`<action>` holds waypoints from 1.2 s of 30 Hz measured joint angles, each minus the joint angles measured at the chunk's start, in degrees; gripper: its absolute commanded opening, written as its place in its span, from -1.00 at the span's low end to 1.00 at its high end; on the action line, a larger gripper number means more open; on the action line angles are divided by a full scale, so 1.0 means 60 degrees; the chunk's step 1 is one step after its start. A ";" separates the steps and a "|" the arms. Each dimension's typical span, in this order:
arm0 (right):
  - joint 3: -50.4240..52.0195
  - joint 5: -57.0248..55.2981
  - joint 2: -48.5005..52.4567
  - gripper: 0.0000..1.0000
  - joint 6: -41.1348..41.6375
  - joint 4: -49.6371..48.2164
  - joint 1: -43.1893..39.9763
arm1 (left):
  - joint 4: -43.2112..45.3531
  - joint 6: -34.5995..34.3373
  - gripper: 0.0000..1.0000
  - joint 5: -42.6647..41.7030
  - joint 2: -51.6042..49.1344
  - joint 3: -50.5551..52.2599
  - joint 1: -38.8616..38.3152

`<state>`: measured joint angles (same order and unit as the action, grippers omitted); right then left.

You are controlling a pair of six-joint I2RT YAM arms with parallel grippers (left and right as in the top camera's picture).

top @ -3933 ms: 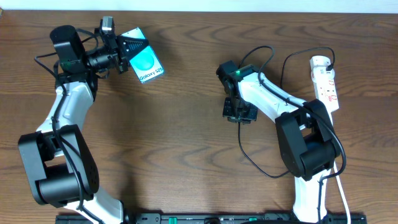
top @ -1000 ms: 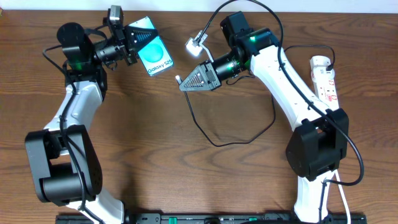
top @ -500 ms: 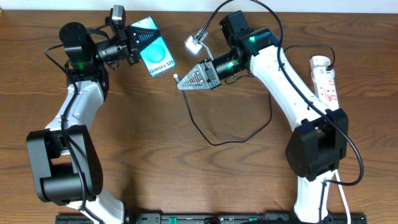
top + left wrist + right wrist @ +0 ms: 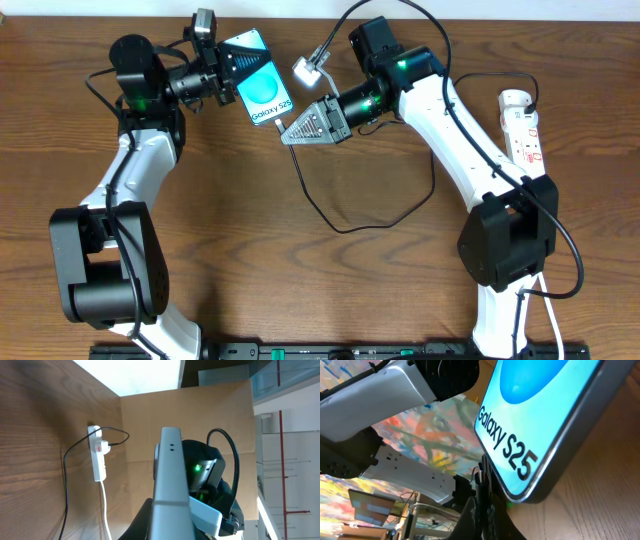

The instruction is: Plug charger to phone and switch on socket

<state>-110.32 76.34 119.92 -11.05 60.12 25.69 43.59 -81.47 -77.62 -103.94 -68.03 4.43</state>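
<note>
The phone [image 4: 262, 90], a thin flat rectangle with a glossy light blue screen, a round graphic and "Galaxy S25" lettering, is being gripped at its upper end by the closed jaws of the left gripper [image 4: 234, 68]. It is being held tilted at the far middle of the bench [image 4: 300, 300], a surface of dark, streaky brown wood. In the right wrist view its rounded grey edge is being shown with a dull metallic sheen.

The charger [image 4: 345, 231], a long thin black cable, is being pinched near its end by the closed jaws of the right gripper [image 4: 291, 130], whose fingers are dark and wedge-shaped. Its small plug tip [image 4: 484, 491] is being held just beside the phone's lower edge; whether the two are touching cannot be told. The slack is being left in a wide loop on the wood.

The socket [image 4: 524, 130], a white elongated plastic strip with small red marks, is lying at the far right, well apart from the phone, with a white cord [image 4: 553, 320] trailing toward the near edge.

The left arm [image 4: 135, 185] is being stretched away from the near edge, its wrist bent rightward. The right arm [image 4: 460, 120] is being extended far and leftward, its wrist angled toward the phone.
</note>
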 measured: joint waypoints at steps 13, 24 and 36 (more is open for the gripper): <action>0.0000 -0.0193 0.0000 -0.97 0.0481 -0.0215 0.0000 | 0.0000 -0.0175 -0.86 -0.0004 -0.0004 0.0000 0.0000; 0.0000 -0.0226 0.0000 -0.97 0.0947 -0.0426 0.0000 | 0.0594 -0.0182 -0.85 -0.0036 0.0000 0.0000 0.0000; 0.0000 -0.0226 0.0000 -0.97 0.1009 -0.0426 0.0011 | 0.0597 -0.0182 -0.85 -0.0036 0.0000 0.0000 0.0000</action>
<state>-110.32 74.98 119.92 -4.99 57.56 25.76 47.18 -82.56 -77.84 -103.94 -68.03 4.43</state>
